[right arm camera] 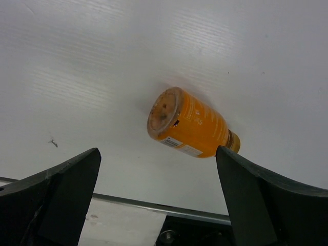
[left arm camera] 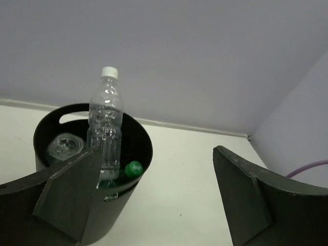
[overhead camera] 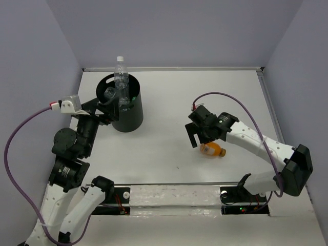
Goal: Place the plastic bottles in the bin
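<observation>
Top external view: the white table (overhead camera: pixel 169 102) took up most of what I could see, with pale walls round three sides. The black bin (overhead camera: pixel 130 117) stood upright toward the far left of it. The left gripper (overhead camera: pixel 104 110) sat just beside the bin's near-left wall. From the left wrist camera its jaws were spread wide with nothing between them, and they pointed at the bin (left arm camera: pixel 128 138).

Over on the right, the right gripper (overhead camera: pixel 198 138) hung above the table near its middle, well apart from the bin. From the right wrist camera its fingers (right arm camera: pixel 61 189) stood far apart and gripped nothing.

A tall clear bottle with a white cap (overhead camera: pixel 121 82) stood upright in the bin, its neck well above the rim. Beside it inside lay another clear bottle (left arm camera: pixel 65 147), its round end facing up. A green cap (left arm camera: pixel 134 168) showed low down next to them.

The orange bottle (right arm camera: pixel 192 125) lay on its side on the table, out of the bin. It was just beyond the right gripper's open jaws and touched neither finger.
</observation>
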